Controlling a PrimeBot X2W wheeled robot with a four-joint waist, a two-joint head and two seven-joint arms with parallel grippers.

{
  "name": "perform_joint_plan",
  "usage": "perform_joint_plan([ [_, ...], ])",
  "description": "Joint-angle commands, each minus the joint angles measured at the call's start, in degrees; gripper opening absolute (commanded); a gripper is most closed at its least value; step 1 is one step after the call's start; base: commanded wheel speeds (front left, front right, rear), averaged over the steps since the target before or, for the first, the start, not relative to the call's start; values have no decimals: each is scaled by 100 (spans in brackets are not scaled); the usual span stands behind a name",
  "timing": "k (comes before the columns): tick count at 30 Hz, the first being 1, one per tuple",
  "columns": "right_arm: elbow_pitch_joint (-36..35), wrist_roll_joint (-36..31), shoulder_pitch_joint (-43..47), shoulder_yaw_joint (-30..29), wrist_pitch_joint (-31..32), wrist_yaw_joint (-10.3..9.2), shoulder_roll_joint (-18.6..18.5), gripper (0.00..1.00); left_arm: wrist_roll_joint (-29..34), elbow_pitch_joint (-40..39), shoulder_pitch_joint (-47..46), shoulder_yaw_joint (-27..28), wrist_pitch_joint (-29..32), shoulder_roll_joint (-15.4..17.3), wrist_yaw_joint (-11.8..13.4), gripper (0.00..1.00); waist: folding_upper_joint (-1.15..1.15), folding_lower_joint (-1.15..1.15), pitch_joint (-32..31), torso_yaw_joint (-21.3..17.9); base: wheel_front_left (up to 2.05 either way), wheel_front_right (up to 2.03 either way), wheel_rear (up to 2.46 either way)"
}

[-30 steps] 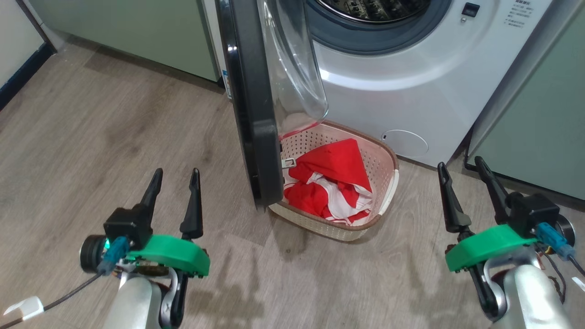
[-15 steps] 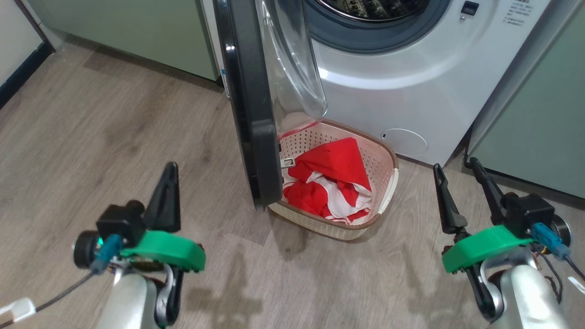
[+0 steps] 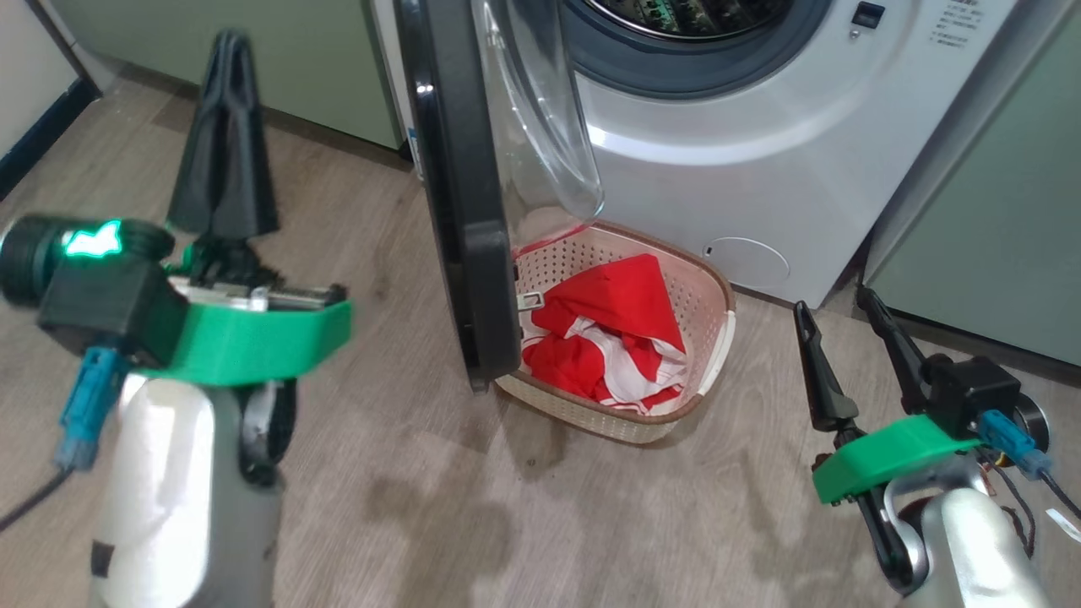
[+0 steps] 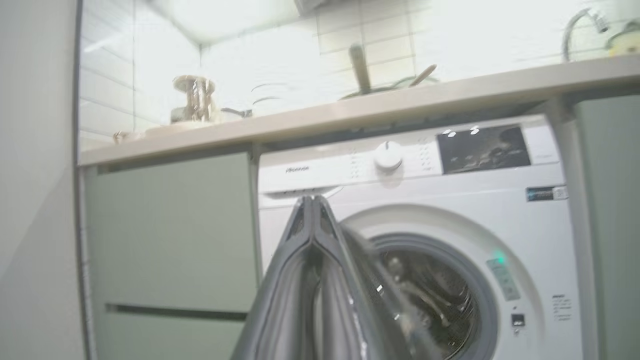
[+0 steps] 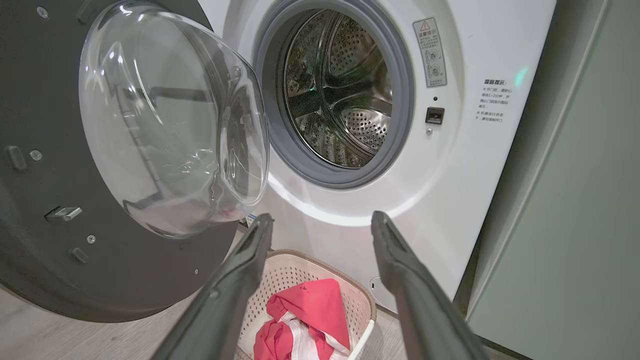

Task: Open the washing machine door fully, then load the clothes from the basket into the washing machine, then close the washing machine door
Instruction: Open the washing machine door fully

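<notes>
Well, the left gripper (image 3: 226, 51) is up high at the left, its 2 dark fingers pressed flat together with nothing between them. In its wrist view the joined tips (image 4: 312, 200) point at the washing machine (image 3: 760, 169), just under the control panel (image 4: 480, 150). The right gripper (image 3: 832, 302) hangs low at the right over the floor (image 3: 591, 523), its 2 fingers spread wide and empty, apart from the basket (image 3: 726, 312).

Between the arms, the washing machine door (image 3: 460, 211) stands swung out, nearly edge-on from the head. Its glossy black rim faces the left arm and its clear glass bulge (image 5: 170, 125) faces the machine. The steel drum (image 5: 340, 100) lies exposed inside its grey seal (image 5: 345, 181).

The basket sits on the floor just in front of the machine, its left end tucked behind the door's lower edge. The clothes (image 3: 616, 329) lie crumpled inside it, bright red with white striped panels.

Around all this runs a wood-look floor, with pale green cabinets (image 3: 321, 67) on both sides of the machine. A beige counter (image 4: 350, 110) crosses above, carrying blurred kitchenware against white tiles.
</notes>
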Motion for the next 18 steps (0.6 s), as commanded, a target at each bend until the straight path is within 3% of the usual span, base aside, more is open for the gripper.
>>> perform_joint_plan([
  [1, -218, 8, -222, 167, -8, 0, 17, 100, 53, -428, -312, 0, -28, 64, -39, 0, 0, 0, 9, -39, 0, 0, 0],
  [8, -223, 18, -222, 208, -7, 0, 17, 100, -153, -776, -247, -1141, -23, -46, -196, 0, 0, 0, 51, -206, 0, 0, 0],
  [18, -197, 28, -212, 246, -19, 0, 17, 100, -728, 437, 298, -2399, 125, -69, -277, 0, 0, 0, 102, -398, 0, 0, 0],
])
